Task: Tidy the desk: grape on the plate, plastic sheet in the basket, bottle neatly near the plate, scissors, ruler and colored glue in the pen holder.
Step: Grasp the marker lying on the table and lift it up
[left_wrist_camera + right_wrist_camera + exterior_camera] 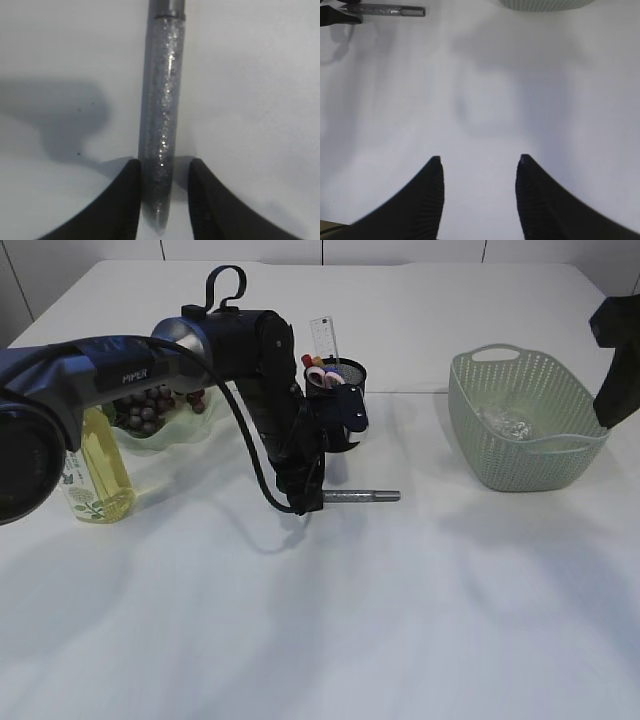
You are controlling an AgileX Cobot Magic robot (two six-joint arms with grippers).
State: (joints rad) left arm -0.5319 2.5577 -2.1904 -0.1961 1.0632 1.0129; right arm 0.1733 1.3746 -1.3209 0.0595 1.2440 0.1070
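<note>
Right end effector [477, 162] spread above bare table [485, 100], glitter glue tube [387, 10] far off

**Desk items: where each one sits**

The glitter glue pen [362, 496] lies flat on the white counter [400, 620], grey and sparkly, with a darker cap at one end. The black mesh pen holder [345, 385] stands upright behind it, holding a clear ruler [325, 340] and pink-handled scissors [318, 376]. Dark grapes [150, 407] rest on the pale green plate [170, 435]. The yellow bottle [95, 475] stands upright just beside the plate. Crumpled clear plastic sheet [508, 421] sits inside the green basket [500, 465].
</note>
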